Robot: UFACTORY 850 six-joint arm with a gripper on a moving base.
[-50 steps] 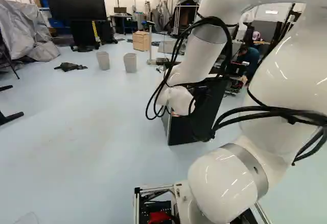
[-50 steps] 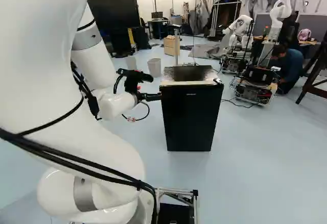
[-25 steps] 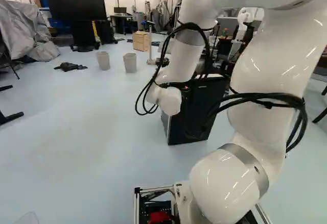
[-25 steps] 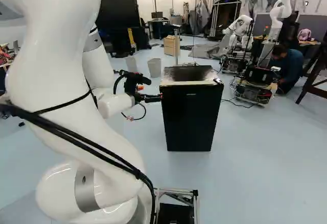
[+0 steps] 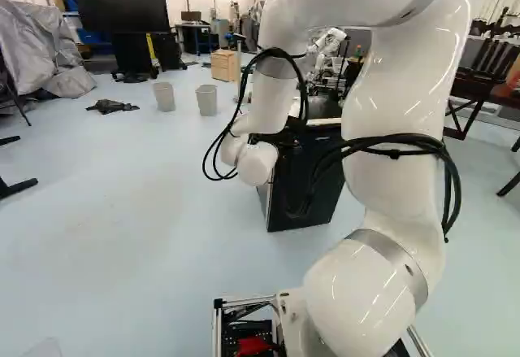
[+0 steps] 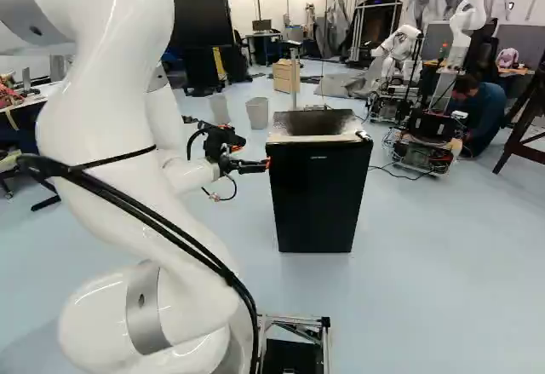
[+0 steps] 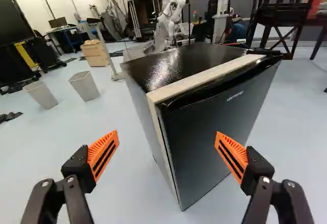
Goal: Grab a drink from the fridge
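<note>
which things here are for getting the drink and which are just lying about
For the job:
- black fridge, its door shut
- hand, open
- the drink itself doesn't show

Just about:
- two pale bins
- wooden drawer unit
- big black screen
- dark cloth on the floor
- another robot

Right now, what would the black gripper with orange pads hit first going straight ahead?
The gripper would likely meet the black, box-shaped fridge first, around its near upper door corner; how soon is unclear.
</note>
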